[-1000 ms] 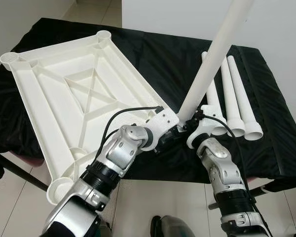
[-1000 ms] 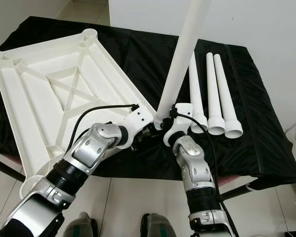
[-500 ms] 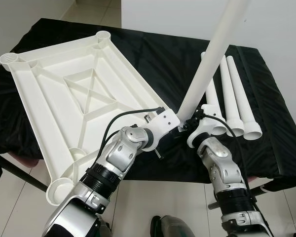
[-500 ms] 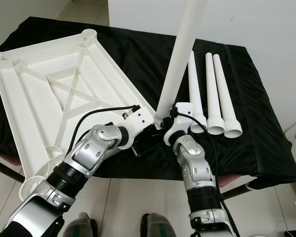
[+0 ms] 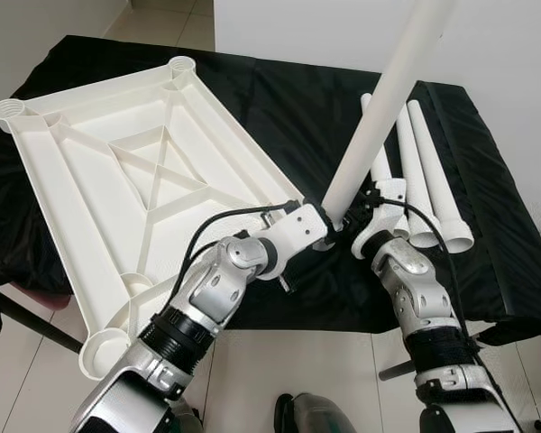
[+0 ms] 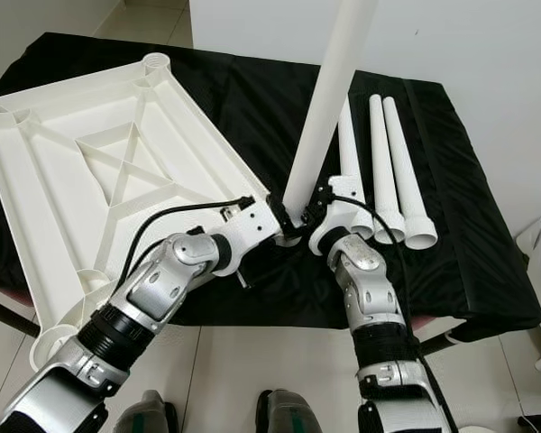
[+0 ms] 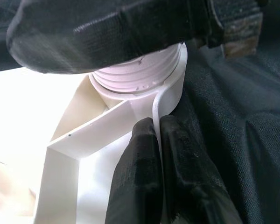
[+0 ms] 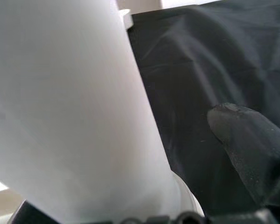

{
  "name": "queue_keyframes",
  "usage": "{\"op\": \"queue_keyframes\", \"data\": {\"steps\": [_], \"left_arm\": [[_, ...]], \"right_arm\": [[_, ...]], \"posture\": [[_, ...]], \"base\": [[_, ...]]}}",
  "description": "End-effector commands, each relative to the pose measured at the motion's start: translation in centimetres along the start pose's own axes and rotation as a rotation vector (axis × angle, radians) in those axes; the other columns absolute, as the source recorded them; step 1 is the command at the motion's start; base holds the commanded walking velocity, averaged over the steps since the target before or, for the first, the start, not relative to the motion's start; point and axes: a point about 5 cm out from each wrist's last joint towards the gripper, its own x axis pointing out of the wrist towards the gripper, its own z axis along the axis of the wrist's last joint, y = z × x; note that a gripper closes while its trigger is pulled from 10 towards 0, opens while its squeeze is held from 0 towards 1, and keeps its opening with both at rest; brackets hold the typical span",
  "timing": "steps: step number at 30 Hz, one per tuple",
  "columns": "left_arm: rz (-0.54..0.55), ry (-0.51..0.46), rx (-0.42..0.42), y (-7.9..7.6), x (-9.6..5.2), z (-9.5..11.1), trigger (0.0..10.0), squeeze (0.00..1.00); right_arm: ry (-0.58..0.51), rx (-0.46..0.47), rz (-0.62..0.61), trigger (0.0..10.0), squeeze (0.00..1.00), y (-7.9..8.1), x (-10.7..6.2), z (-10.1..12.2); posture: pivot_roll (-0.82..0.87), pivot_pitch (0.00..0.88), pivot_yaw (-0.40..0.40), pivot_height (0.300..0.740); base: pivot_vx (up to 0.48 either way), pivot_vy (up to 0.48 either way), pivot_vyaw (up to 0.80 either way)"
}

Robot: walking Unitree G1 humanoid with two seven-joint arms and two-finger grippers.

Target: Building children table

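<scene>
The white tabletop (image 5: 117, 180) lies upside down on the black cloth, ribs facing up. A long white table leg (image 5: 379, 117) stands tilted in its near right corner socket, and the threaded end (image 7: 135, 77) sits in the socket's collar. My right gripper (image 5: 356, 216) is open around the leg's lower end; one of its fingers (image 8: 247, 140) shows beside the leg (image 8: 70, 107). My left gripper (image 5: 320, 225) is shut on the tabletop's rim right at that corner, its fingertips (image 7: 140, 154) pinching the thin white wall.
Three spare white legs (image 5: 424, 180) lie side by side on the cloth just right of the grippers. The black-covered table's (image 5: 505, 271) front edge runs under my forearms, with tiled floor below. A white wall stands behind.
Both wrists have crept a little farther in at the corner, and the left forearm has barely moved. The leg stays in the socket at nearly the same tilt. The view shifted slightly.
</scene>
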Motion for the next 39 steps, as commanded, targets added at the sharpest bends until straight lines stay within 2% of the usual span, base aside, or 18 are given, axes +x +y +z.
{"op": "queue_keyframes", "data": {"steps": [1,8,11,14,17,18,19,21,22,23,24,25,26,35,36,37,38,39], "left_arm": [[-0.006,0.141,-0.056,-0.8,-0.1,-3.9,10.0,0.00],[-0.004,0.124,-0.071,-0.6,-0.4,-3.8,10.0,0.00],[-0.004,0.119,-0.075,-0.5,-0.6,-3.7,10.0,0.00],[-0.003,0.117,-0.077,-0.4,-0.7,-3.7,10.0,0.00],[0.001,0.118,-0.078,-0.3,-0.8,-3.7,10.0,0.00],[0.003,0.118,-0.077,-0.2,-0.9,-3.7,10.0,0.00],[0.007,0.119,-0.077,-0.1,-1.0,-3.8,10.0,0.00],[0.010,0.120,-0.076,0.0,-1.0,-3.8,10.0,0.00],[0.014,0.120,-0.075,0.1,-1.0,-3.8,10.0,0.00],[0.014,0.120,-0.075,0.1,-1.0,-3.8,10.0,0.00],[0.018,0.121,-0.074,0.2,-1.1,-3.8,10.0,0.00],[0.018,0.121,-0.074,0.2,-1.1,-3.8,10.0,0.00],[0.024,0.120,-0.074,0.4,-1.1,-3.7,10.0,0.00],[0.044,0.109,-0.073,0.9,-1.0,-3.2,10.0,0.00],[0.044,0.108,-0.073,0.9,-1.0,-3.2,10.0,0.00],[0.044,0.108,-0.073,0.9,-1.0,-3.2,10.0,0.00],[0.043,0.108,-0.073,0.9,-0.9,-3.2,10.0,0.00],[0.043,0.108,-0.073,0.9,-0.9,-3.2,10.0,0.00]], "right_arm": [[0.074,-0.003,-0.024,10.0,0.00,-1.3,-1.1,-1.6],[0.112,0.001,0.043,10.0,0.00,-1.3,-1.6,-2.7],[0.140,0.002,0.072,9.4,0.00,-1.6,-1.8,-3.3],[0.147,-0.004,0.077,10.0,0.00,-2.0,-1.8,-3.4],[0.152,-0.007,0.077,9.4,0.00,-2.4,-1.8,-3.4],[0.158,-0.011,0.088,8.4,0.00,-2.5,-1.9,-3.5],[0.163,-0.010,0.090,0.6,0.00,-2.6,-1.9,-3.6],[0.167,-0.008,0.093,0.6,0.00,-2.6,-2.0,-3.6],[0.178,-0.014,0.104,1.7,0.00,-2.6,-2.1,-3.8],[0.178,-0.014,0.104,1.7,0.00,-2.6,-2.1,-3.8],[0.195,-0.020,0.115,3.3,0.00,-2.6,-2.2,-4.1],[0.195,-0.020,0.115,3.3,0.00,-2.6,-2.2,-4.1],[0.212,-0.024,0.135,10.0,0.00,-2.4,-2.4,-4.5],[0.250,0.002,0.154,10.0,0.00,-1.9,-2.7,-5.8],[0.255,0.000,0.147,10.0,0.25,-1.9,-2.7,-6.0],[0.255,0.000,0.147,10.0,0.25,-1.9,-2.7,-6.0],[0.258,0.019,0.151,10.0,1.00,-1.8,-2.8,-6.1],[0.258,0.019,0.151,10.0,1.00,-1.8,-2.8,-6.1]], "posture": [[-0.06,0.048,-0.068,0.740],[-0.06,0.051,-0.069,0.740],[-0.05,0.050,-0.071,0.740],[-0.05,0.051,-0.071,0.740],[-0.05,0.050,-0.069,0.740],[-0.05,0.049,-0.069,0.740],[-0.05,0.047,-0.068,0.740],[-0.05,0.047,-0.068,0.740],[-0.05,0.045,-0.069,0.740],[-0.05,0.045,-0.069,0.740],[-0.05,0.042,-0.068,0.740],[-0.05,0.042,-0.068,0.740],[-0.05,0.040,-0.069,0.740],[-0.05,0.035,-0.067,0.740],[-0.05,0.033,-0.066,0.740],[-0.05,0.033,-0.066,0.740],[-0.05,0.031,-0.066,0.740],[-0.05,0.031,-0.066,0.740]], "base": [[0.000,0.000,0.00],[0.000,0.000,0.00],[0.000,0.000,0.00],[0.000,0.000,0.00],[0.000,0.000,0.00],[0.000,0.000,0.00],[0.000,0.000,0.00],[0.000,0.000,0.00],[0.000,0.000,0.00],[0.000,0.000,0.00],[0.000,0.000,0.00],[0.000,0.000,0.00],[0.000,0.000,0.00],[0.000,0.000,0.00],[0.000,0.000,0.00],[0.000,0.000,0.00],[0.000,0.000,0.00],[0.000,0.000,0.00]]}}
